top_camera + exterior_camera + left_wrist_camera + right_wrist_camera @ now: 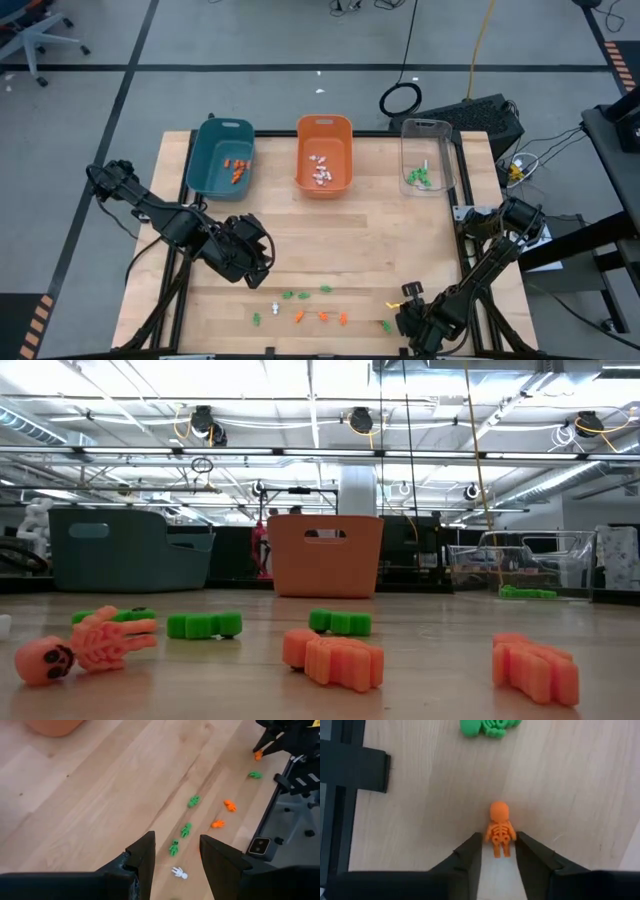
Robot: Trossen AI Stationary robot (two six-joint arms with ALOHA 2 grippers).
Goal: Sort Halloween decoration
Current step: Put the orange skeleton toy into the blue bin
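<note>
Bench: bare wood, three bins along its 12 o'clock edge in the high view, teal bin at about 11, orange bin at 12, clear bin at 1, each already holding a few pieces of one colour. Remaining Halloween decoration lies in a loose row at the 6 o'clock edge: green, orange and one white piece. My left jaws hang above the bench at roughly 8 o'clock, standing apart and empty; the row lies ahead of them, toward 4 o'clock in the high view. My right jaws are down at the 5 o'clock corner, over the orange skeleton. The jaws stand either side of its legs, very near or just touching; I cannot tell whether they are clamped on it yet. Its long axis runs straight out from the jaws, head away from me, legs in the gap, so the closing line crosses its narrow width. A green skeleton lies beyond the head, apart. Judgement: right arm is much the nearer; the orange-filled teal bin looks the proper destination, diagonally across the bench toward 11 o'clock.
</note>
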